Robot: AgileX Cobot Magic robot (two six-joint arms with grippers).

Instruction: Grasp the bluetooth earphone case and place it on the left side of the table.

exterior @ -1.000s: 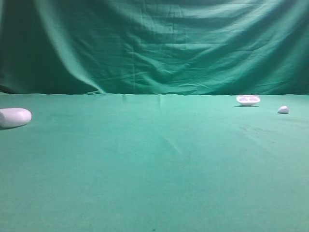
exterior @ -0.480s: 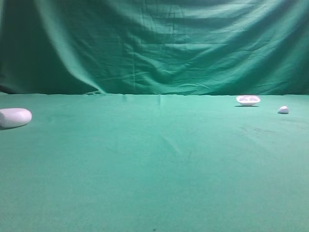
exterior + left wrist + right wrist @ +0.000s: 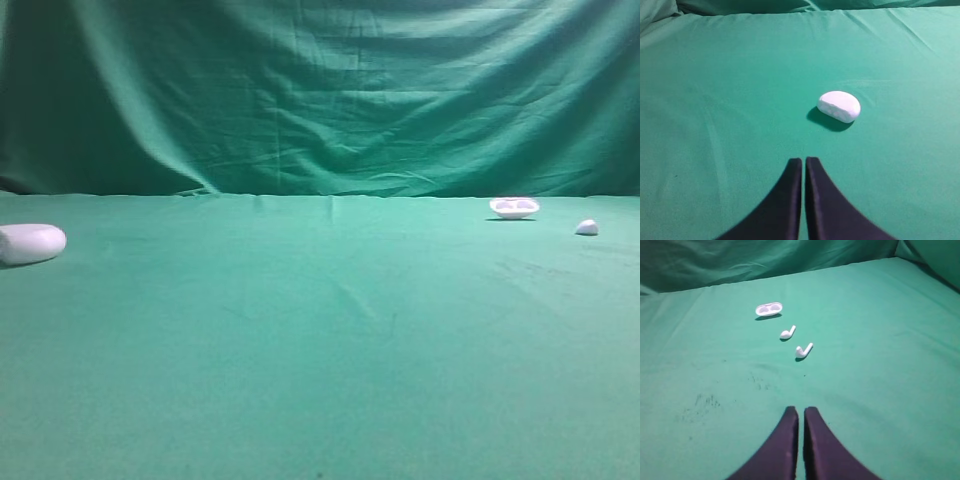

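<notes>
From the high view, the bluetooth earphone case [image 3: 31, 243] lies at the far left edge on the green worktop [image 3: 320, 360]. In the left wrist view it sits right of centre, beyond the left pincer [image 3: 803, 161], pinched narrow. It looks light, hard and slick; I'd grip across its short sides. The right pincer [image 3: 801, 411] is likewise narrow.

Exterior high view dim, soft, slightly hazy; backdrop curtain [image 3: 330, 95] darkest at left. Wrist views brighter, evenly lit. Bluetooth earphone case [image 3: 839, 106] casts dark shadow toward lower left (light from upper right). Close black fingers [image 3: 790, 200] blurred at edges.
</notes>
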